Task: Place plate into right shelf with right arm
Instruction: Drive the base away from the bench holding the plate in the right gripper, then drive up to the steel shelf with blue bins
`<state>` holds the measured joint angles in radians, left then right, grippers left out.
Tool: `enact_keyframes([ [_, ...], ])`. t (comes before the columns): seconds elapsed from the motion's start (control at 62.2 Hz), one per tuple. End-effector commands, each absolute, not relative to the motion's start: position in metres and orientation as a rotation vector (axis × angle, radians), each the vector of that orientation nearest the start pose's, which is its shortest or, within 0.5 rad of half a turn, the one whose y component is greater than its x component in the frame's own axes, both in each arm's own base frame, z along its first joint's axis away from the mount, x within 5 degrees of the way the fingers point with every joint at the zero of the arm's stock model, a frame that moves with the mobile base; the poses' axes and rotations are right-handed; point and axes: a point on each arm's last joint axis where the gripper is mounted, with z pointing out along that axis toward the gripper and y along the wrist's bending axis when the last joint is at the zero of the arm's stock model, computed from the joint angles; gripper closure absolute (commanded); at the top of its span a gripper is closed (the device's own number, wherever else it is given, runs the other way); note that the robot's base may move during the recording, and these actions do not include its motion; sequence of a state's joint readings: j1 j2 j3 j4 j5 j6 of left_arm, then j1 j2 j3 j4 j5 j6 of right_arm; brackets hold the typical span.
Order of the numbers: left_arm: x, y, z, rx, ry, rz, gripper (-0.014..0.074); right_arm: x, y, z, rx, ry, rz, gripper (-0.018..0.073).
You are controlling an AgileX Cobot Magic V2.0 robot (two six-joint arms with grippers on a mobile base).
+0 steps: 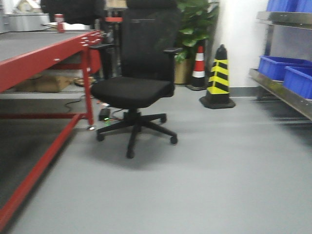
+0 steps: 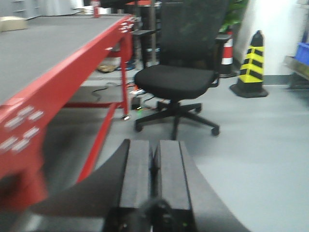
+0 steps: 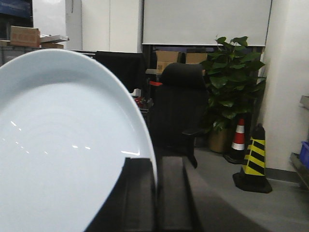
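The shelf [image 1: 282,95] runs along 3 o'clock in the front view. From here I cannot tell whether its blue bins [image 1: 280,66] hold anything. The plate [image 3: 67,145] is pinched at its rim by the right gripper [image 3: 155,169], probably so its free edge enters first. The left gripper [image 2: 154,162] is pressed together, holding nothing.

White plate [image 3: 58,145], black chair [image 1: 134,90], yellow-black striped cone [image 1: 218,78].
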<state>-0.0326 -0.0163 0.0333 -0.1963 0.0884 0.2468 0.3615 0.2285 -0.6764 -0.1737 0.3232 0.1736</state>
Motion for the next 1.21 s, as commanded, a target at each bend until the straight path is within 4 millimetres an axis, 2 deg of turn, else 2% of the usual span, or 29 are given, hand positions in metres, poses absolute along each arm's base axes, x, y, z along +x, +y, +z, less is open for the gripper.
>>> enact_keyframes([
  [0.0,0.0559,-0.0023,0.2001,0.064,1.502,0.003,0.0643,0.0232,0.0046,0.4076,-0.196,1.23,0.27,0.0505],
  [1.191,0.0559,-0.0023,0.2001,0.064,1.502,0.003,0.0643,0.0232,0.0046,0.4076,-0.196,1.23,0.27,0.0505],
])
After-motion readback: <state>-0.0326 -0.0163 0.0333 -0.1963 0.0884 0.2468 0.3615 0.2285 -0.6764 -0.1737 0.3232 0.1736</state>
